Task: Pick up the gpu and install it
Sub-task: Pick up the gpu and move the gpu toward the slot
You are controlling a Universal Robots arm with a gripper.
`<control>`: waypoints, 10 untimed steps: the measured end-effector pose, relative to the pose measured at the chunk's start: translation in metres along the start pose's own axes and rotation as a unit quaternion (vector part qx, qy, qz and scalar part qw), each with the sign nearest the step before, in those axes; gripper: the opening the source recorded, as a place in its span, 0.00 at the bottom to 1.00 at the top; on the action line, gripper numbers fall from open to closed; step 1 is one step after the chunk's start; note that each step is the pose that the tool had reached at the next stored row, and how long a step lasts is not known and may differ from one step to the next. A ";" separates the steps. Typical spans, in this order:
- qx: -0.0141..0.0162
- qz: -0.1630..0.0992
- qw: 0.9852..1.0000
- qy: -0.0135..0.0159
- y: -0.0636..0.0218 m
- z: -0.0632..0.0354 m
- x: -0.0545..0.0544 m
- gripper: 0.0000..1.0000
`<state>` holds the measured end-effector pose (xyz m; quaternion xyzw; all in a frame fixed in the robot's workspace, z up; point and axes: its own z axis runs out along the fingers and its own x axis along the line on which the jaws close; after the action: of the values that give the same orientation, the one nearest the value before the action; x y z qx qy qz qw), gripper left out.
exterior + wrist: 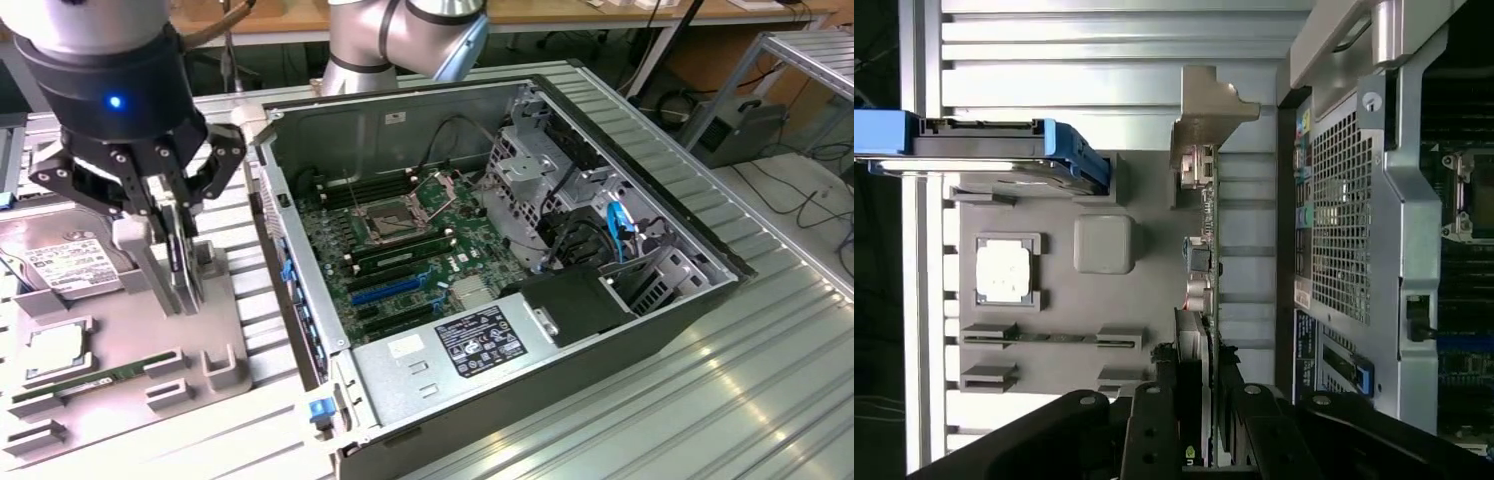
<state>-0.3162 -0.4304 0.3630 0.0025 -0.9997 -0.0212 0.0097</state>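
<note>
The gpu (178, 262) is a thin dark card with a pale metal bracket at one end. It stands on edge over the grey parts tray (254, 330), on the exterior view's left. My gripper (166, 200) comes down from above and is shut on the card's upper edge. In the wrist view the gpu (1199, 250) shows edge-on, its bracket at the far end, between my black fingers (1154, 425). Whether its lower edge touches the tray I cannot tell. The open computer case (641, 330) lies beside the tray, with the motherboard's blue and black slots (387, 290) uncovered.
On the tray lie a silver hard drive (60, 265), a processor chip (54, 352) and a green memory stick (94, 380). The case's side wall (287, 270) rises between tray and motherboard. Cables and a drive cage (534, 170) crowd the case's far side.
</note>
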 end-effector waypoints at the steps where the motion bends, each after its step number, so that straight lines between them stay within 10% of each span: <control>1: 0.000 0.000 1.000 0.000 -0.0009 -0.0043 -0.001 0.26; 10: -0.001 0.000 1.000 0.005 -0.0116 -0.0495 -0.024 0.26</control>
<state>-0.2911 -0.4440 0.4115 0.0025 -0.9996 -0.0219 0.0147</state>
